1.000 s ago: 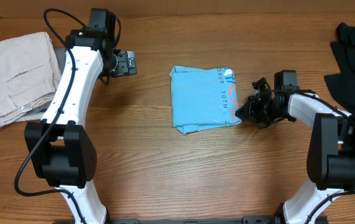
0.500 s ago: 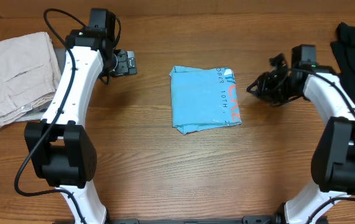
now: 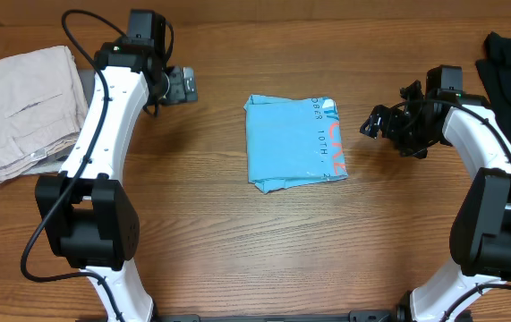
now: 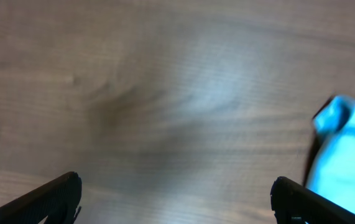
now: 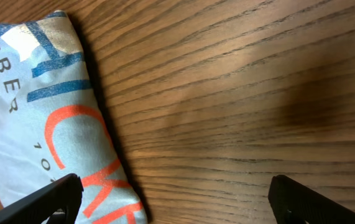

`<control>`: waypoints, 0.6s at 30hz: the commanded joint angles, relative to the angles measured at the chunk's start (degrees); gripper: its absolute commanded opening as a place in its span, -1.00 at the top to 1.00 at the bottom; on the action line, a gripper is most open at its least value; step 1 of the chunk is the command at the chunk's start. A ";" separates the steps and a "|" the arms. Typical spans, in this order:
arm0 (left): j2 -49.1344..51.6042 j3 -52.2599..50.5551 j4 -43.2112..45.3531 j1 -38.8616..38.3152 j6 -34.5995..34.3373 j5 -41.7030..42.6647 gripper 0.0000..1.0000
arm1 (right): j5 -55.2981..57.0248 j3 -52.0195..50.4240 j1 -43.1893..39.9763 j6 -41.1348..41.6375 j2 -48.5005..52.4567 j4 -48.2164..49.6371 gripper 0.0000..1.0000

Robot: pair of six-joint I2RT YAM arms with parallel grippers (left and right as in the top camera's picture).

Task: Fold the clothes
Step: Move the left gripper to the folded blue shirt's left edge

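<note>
Overhead: folded T-shirt [image 3: 293, 143] flat on table [image 3: 237, 241]; left claw [image 3: 182, 85], right claw [image 3: 382, 116] spread apart, clear of T-shirt.

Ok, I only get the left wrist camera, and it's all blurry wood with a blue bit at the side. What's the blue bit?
Observer: That's a light blue shirt, folded into a rough square with red letters along one edge.
Operator: Is a gripper holding it?
Observer: No. The right gripper is open, off to the shirt's right, with nothing in it.
Operator: Are there more clothes?
Observer: Yes, a stack of folded shirts, pale on top, lies far to the shirt's left.
</note>
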 commanded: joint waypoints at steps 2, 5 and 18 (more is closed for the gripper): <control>-0.44 0.50 0.42 0.13 1.60 11.32 -1.00 | 0.85 0.74 -0.04 0.02 -1.49 0.31 -1.00; -0.11 -0.07 1.22 -0.96 10.01 24.68 -1.00 | 0.85 0.74 -0.04 0.02 -1.46 0.31 -1.00; 6.03 -0.24 -3.78 -16.70 28.02 28.68 -1.00 | 0.85 0.74 -0.04 0.02 -1.46 0.31 -1.00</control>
